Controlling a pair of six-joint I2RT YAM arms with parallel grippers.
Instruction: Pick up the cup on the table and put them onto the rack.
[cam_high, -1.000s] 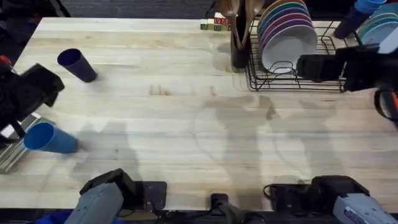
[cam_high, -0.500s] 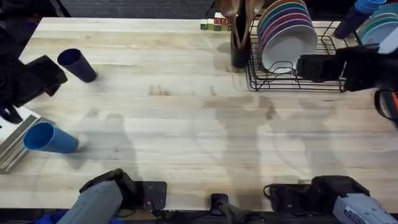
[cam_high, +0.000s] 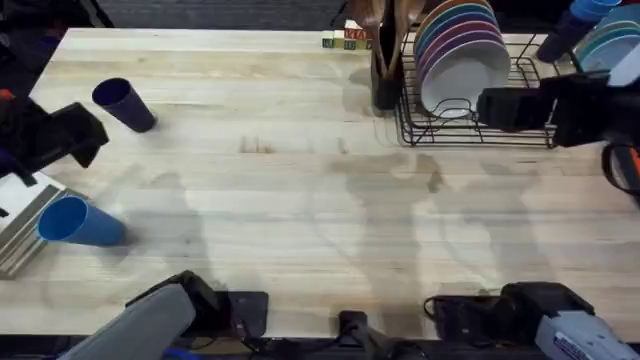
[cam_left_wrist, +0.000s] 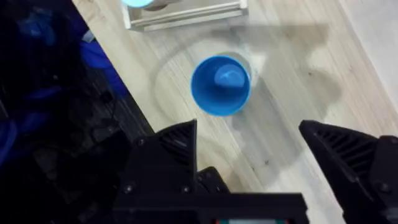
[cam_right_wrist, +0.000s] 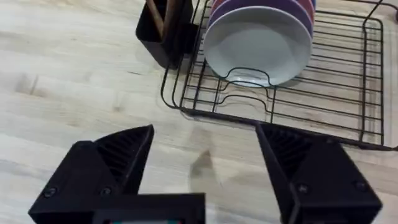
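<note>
Cups: two (cam_high: 82, 222) (cam_high: 124, 104); rack (cam_high: 480, 135): one

Bright blue cup (cam_high: 80, 222), dark navy cup (cam_high: 124, 104), pale wood-grain table (cam_high: 300, 200), black wire rack (cam_high: 478, 128), white front plate (cam_high: 463, 73) with purple, green and yellow rims behind, black grippers, left (cam_left_wrist: 249, 149), right (cam_right_wrist: 205, 155)

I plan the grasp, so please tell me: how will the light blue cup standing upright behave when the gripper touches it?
The light blue cup stands upright, so it may tip. It looks like thin plastic, probably light and easily nudged. Its smooth wall could slip.
</note>
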